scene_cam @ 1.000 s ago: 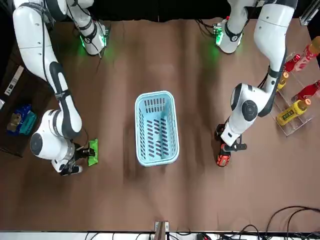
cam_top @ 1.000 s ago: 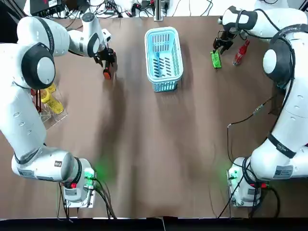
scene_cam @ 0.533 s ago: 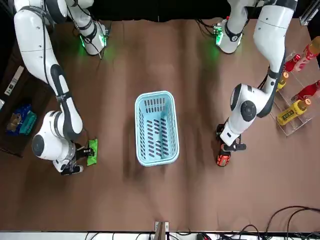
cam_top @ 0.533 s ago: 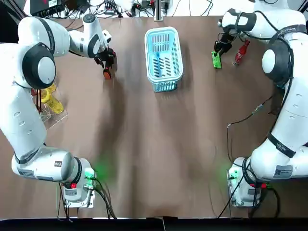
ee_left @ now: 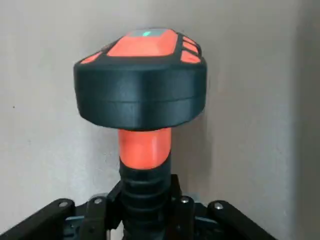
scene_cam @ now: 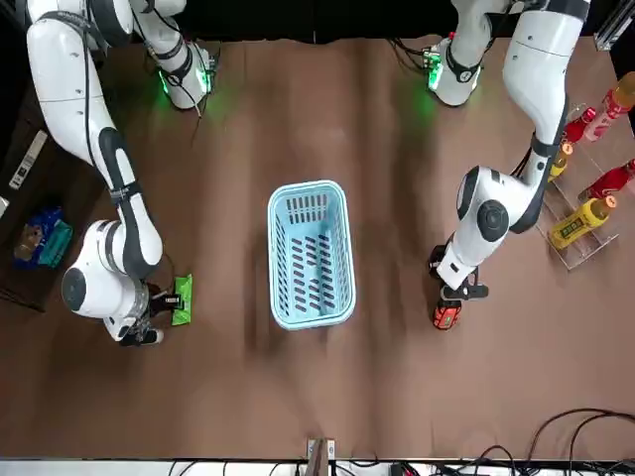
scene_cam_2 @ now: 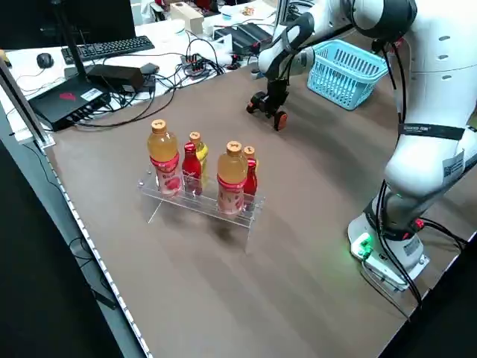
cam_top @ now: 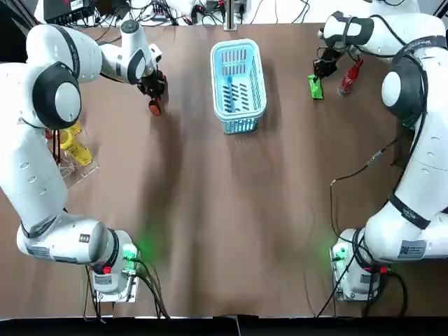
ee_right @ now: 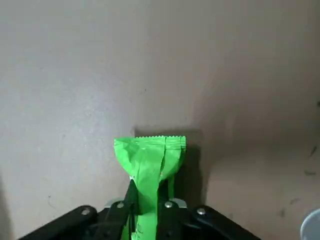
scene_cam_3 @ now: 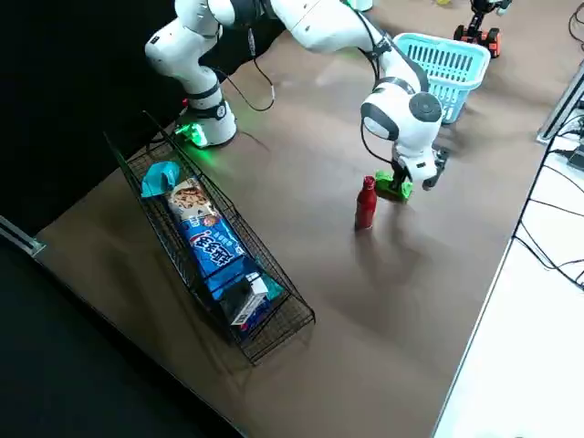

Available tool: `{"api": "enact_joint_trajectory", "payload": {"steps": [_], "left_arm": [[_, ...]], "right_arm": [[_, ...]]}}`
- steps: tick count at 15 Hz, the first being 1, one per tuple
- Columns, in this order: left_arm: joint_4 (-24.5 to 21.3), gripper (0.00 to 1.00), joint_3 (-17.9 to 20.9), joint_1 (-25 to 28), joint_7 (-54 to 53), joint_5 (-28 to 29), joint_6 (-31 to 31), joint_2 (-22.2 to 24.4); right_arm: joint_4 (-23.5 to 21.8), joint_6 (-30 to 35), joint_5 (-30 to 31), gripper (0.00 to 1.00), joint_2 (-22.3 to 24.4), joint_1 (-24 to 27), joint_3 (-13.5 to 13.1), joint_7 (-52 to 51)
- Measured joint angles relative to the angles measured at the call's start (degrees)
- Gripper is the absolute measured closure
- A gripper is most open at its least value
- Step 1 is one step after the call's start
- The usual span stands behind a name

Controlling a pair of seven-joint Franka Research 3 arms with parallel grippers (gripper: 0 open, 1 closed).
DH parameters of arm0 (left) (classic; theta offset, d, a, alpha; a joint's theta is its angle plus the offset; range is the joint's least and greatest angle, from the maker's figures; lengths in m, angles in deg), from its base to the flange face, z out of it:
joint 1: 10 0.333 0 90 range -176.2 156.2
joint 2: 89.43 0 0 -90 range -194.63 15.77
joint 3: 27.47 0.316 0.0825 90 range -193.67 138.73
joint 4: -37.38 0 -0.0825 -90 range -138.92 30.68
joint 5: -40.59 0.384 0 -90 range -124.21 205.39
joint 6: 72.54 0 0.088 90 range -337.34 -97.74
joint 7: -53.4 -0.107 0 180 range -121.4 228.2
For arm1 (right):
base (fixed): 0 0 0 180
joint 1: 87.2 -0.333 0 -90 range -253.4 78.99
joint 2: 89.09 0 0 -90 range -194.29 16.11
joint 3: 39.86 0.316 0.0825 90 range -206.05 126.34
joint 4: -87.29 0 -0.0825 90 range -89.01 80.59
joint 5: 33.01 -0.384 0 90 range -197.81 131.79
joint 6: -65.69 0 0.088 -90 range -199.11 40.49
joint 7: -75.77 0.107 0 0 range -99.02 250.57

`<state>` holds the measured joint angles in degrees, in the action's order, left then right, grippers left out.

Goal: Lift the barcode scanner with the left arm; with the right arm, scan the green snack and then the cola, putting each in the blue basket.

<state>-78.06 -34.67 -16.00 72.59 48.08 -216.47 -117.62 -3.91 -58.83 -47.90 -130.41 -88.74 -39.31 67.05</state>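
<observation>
The orange and black barcode scanner (ee_left: 140, 75) stands upright at the table's far left, with my left gripper (ee_left: 145, 200) shut on its handle. From above, the scanner (cam_top: 154, 107) shows just below the left gripper (cam_top: 153, 93). I cannot tell whether it touches the table. My right gripper (ee_right: 147, 200) is shut on the green snack (ee_right: 150, 157), which hangs on edge just above the table at the far right (cam_top: 315, 88). The red cola bottle (cam_top: 350, 75) stands beside it. The blue basket (cam_top: 238, 108) sits between the arms, with nothing inside.
A clear rack of drink bottles (scene_cam_2: 201, 175) stands at the table's left edge. A wire rack of snack packs (scene_cam_3: 210, 242) lies on the table's right side. Cables (cam_top: 357, 171) trail over the right part of the table.
The green snack is still on edge in the right gripper and looks about the same from above. The left gripper and scanner have shifted slightly.
</observation>
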Motion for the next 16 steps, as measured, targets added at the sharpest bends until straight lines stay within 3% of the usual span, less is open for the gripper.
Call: {"api": "enact_joint_trajectory", "payload": {"steps": [6,9,13,16], "left_arm": [[1.0,0.65,-0.1,0.0,0.0,0.0,0.2,1.4],[1.4,0.65,-0.2,0.1,0.2,-0.1,3.0,4.4],[4.7,0.65,-1.7,0.3,0.9,-7.9,13.8,9.2],[12.5,0.65,-3.0,0.3,1.0,-15.7,27.4,11.0]], "right_arm": [[7.8,16.5,-0.3,0.85,2.3,-0.5,1.7,12.1],[11.6,20.1,-6.8,0.85,4.3,-0.5,5.1,19.5],[14.3,20.4,-19.1,0.85,5.6,-1.2,6.6,27.4],[14.9,20.6,-24.1,0.85,6.8,-1.3,9.5,33.9]]}}
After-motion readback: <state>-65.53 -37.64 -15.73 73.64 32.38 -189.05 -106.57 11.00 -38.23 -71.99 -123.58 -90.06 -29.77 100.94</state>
